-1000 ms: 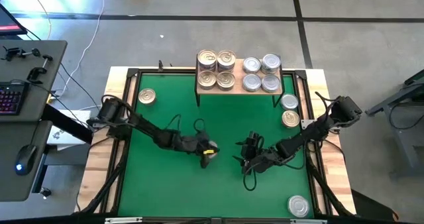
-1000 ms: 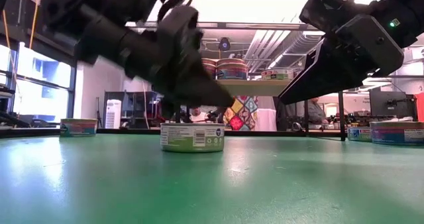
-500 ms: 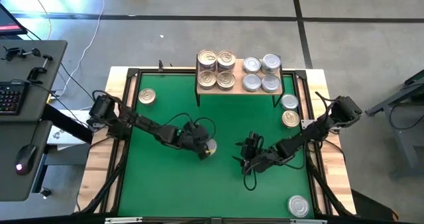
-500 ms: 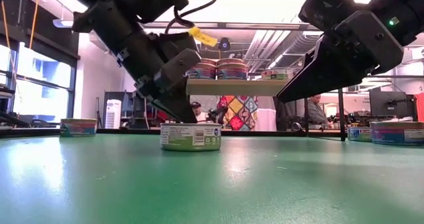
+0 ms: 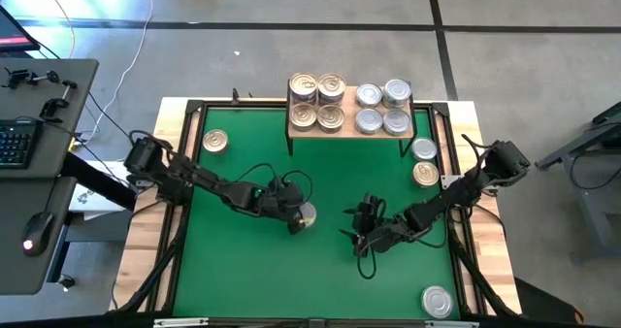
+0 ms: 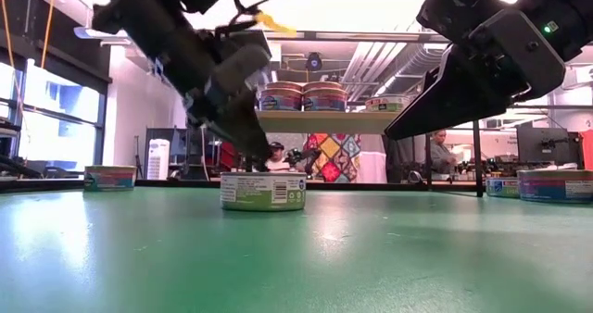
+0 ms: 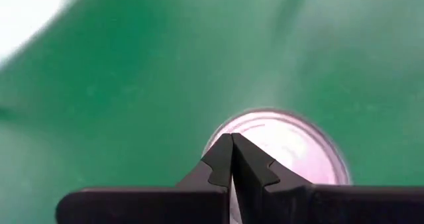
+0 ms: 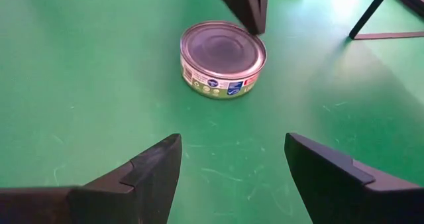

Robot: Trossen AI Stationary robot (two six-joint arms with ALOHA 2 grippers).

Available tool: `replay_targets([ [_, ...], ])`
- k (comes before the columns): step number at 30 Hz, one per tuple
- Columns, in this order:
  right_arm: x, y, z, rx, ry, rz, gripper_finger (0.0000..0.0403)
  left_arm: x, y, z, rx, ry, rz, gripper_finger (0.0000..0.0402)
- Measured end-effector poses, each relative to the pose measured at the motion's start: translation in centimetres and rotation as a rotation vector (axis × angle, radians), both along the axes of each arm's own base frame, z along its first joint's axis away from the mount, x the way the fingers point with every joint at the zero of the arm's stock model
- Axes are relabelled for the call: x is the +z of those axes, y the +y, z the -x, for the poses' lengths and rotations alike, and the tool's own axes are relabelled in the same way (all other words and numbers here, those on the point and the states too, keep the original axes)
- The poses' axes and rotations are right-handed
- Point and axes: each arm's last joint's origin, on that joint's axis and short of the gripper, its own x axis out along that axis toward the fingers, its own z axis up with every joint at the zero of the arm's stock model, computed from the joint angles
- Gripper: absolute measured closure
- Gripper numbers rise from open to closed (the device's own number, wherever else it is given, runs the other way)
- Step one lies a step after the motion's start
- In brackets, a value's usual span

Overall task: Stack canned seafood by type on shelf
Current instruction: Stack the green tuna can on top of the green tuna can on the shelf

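Shelf [image 5: 349, 130] at the mat's [image 5: 252, 270] far edge carries two groups: gold-lidded tins [image 5: 317, 102] on its left half, silver-lidded tins [image 5: 381, 108] on its right, so types stay apart. One silver tin [image 5: 306, 213] stands mid-mat. The left gripper [image 5: 294, 220], fingers pressed together and holding nothing, has its tips at that tin's rim, probably to nudge it. The right gripper [image 8: 232, 164], fingers wide apart and empty, faces the same tin from nearby, apparently placed to receive it. Four more tins wait near the mat's edges.
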Motion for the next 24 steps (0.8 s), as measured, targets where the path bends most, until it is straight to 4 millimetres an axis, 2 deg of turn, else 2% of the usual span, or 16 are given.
replay_targets([
  [3, 0.0, 0.0, 0.0, 0.001, -0.004, -0.002, 0.014, 0.0, 0.7, 0.1, 0.013, 0.024, -0.027, 0.0401],
  [14, 0.1, 0.0, -0.1, 0.004, -0.008, -0.006, 0.014, -2.9, 1.4, -0.2, -0.005, 0.141, -0.019, 0.0401],
  [24, 0.1, 0.0, -0.1, 0.004, -0.008, -0.006, 0.014, 0.4, 0.4, 0.1, -0.047, 0.03, -0.03, 0.0401],
])
